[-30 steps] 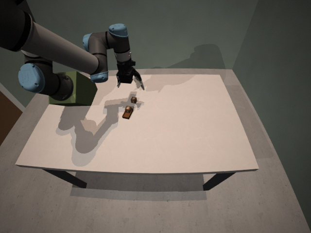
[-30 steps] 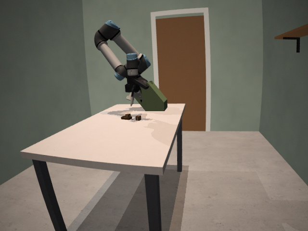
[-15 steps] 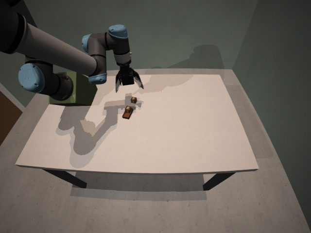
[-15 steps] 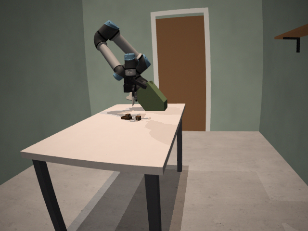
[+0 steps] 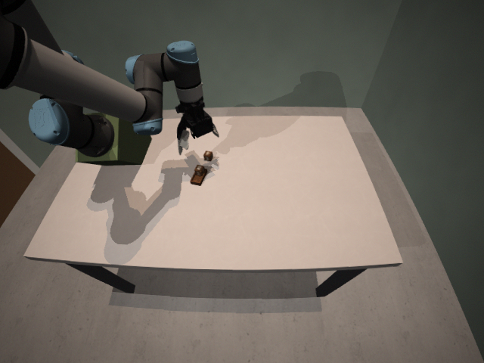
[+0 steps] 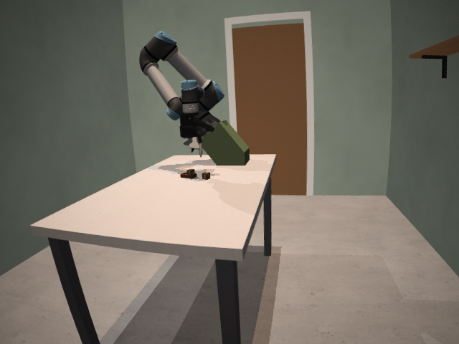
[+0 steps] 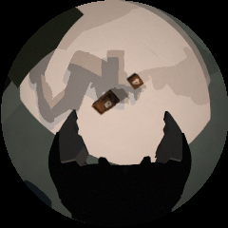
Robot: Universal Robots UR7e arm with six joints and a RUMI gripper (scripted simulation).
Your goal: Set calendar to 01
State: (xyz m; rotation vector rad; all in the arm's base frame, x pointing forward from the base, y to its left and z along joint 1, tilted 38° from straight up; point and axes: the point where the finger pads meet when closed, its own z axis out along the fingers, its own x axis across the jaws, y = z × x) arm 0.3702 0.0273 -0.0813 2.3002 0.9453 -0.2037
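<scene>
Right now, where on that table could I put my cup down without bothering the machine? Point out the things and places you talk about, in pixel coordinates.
The broad stretch of table [image 5: 296, 203] [image 6: 140, 214] [image 7: 128, 138] between the tray [image 5: 197, 181] [image 6: 183, 175] [image 7: 98, 106] and the right-hand edge in the top view looks bare. It's crowded around the tray and loose cube [image 5: 208, 156] [image 6: 206, 175] [image 7: 135, 81], with the open gripper [image 5: 198, 144] [image 6: 196, 151] [image 7: 121, 110] above.

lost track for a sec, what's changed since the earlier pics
The open gripper has turned counterclockwise in the top view, taking hold of nothing. The tray, the cube in it and the loose cube stayed put.
</scene>
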